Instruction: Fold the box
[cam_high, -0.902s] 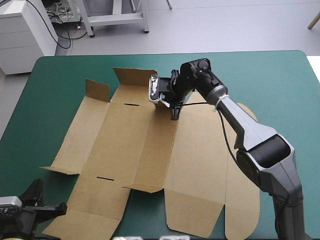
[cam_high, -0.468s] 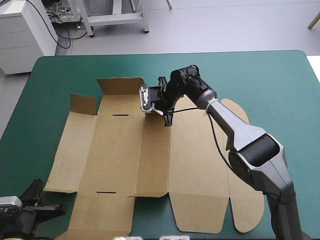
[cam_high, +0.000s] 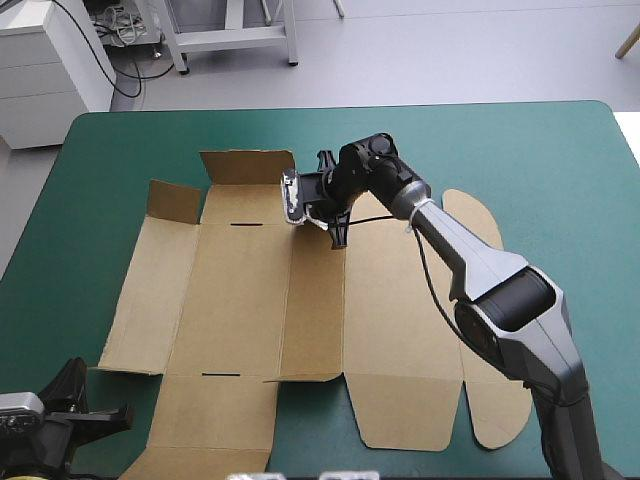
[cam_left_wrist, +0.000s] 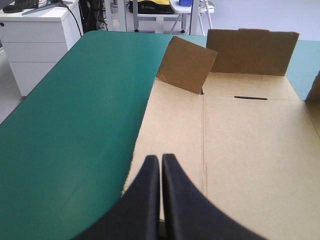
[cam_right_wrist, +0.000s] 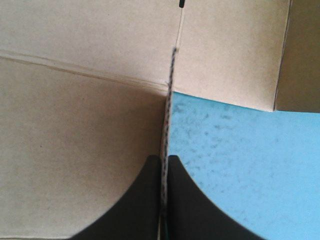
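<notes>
The box (cam_high: 240, 310) lay mostly flat at the middle of the table (cam_high: 520, 150), only three far flaps (cam_high: 248, 166) raised and most folding undone, the right gripper (cam_high: 338, 238) pinching its far edge, the left gripper (cam_left_wrist: 161, 159) closed and empty near-left.

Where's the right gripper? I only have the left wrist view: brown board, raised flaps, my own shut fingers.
Observer: The high view shows the right gripper over the far part of the box, just right of the raised far flap.
Operator: Gripping anything?
Observer: Yes. In the right wrist view its fingers are all but shut on an upright edge of the board, with teal-green cover beside it.
Operator: What's at the sheet's right end?
Observer: The high view shows rounded flaps at the far and near right corners, beside the right arm.
</notes>
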